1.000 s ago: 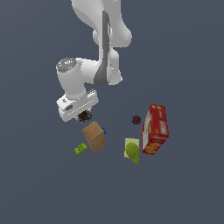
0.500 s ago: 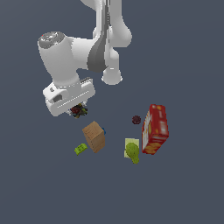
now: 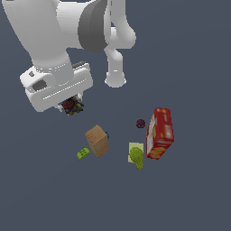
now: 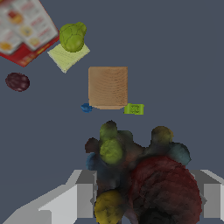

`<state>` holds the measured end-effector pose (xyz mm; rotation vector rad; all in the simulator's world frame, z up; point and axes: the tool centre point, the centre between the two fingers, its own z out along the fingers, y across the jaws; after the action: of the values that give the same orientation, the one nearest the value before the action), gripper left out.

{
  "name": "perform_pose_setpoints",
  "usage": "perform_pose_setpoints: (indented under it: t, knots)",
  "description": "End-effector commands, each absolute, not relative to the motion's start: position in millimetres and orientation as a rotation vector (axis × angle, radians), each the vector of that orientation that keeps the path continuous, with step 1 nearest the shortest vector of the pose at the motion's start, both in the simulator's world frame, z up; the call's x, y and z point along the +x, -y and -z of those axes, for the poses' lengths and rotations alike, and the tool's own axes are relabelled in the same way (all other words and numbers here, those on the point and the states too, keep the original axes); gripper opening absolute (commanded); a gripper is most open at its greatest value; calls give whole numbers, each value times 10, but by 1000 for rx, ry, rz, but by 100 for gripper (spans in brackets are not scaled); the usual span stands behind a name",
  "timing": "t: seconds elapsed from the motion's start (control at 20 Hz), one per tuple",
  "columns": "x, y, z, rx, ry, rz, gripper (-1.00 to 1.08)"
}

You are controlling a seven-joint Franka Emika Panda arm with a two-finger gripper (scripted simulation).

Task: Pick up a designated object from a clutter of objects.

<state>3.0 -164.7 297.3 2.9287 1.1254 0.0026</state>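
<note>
Two views: gripper [image 3: 71, 106] clamps dark cluster [image 4: 140, 183]; only wrist view shows both fingers [image 4: 83, 197] around it.

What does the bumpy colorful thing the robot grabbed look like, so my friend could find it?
Find the big white robot arm; under it the gripper holds the dark cluster above the floor. It is lumpy, with red, yellow and green bits, unlike the smooth tan block or plain maroon ball.

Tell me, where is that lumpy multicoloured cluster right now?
The dark cluster sits in the gripper, on the exterior view's left, raised above the tan block and lime brick.
</note>
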Motion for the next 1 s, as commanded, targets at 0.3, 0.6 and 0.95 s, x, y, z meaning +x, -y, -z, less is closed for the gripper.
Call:
perform_pose_setpoints:
  t: [0.3, 0.6, 0.95]
  knots:
    - [314, 1677, -3628, 2930, -1129, -1, -100]
    - [464, 1696, -3952, 2930, -1129, -1, -100]
    - [568, 1711, -4152, 2931, -1131, 0, -100]
